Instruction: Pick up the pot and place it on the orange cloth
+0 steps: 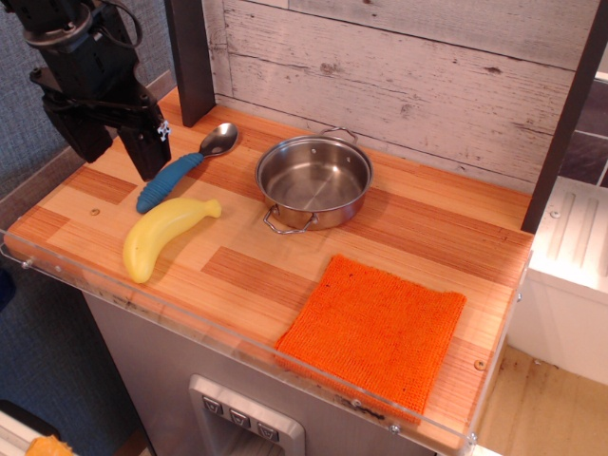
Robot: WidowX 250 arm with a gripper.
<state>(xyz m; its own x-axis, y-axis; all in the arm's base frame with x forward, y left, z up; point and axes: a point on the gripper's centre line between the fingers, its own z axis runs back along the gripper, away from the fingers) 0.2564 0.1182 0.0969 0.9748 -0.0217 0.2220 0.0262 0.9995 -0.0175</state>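
Observation:
The shiny steel pot (314,180) stands upright and empty at the back middle of the wooden table, with one wire loop handle toward the front and one toward the back. The orange cloth (374,328) lies flat at the front right, apart from the pot. My gripper (119,152) hangs at the far left, above the table's left end and well left of the pot. Its two black fingers (147,152) point down, spread apart with nothing between them.
A yellow banana (163,235) lies at the front left. A metal spoon with a blue handle (180,171) lies between the gripper and the pot. A dark post (193,57) stands behind. A clear plastic lip (237,337) runs along the table's front edge.

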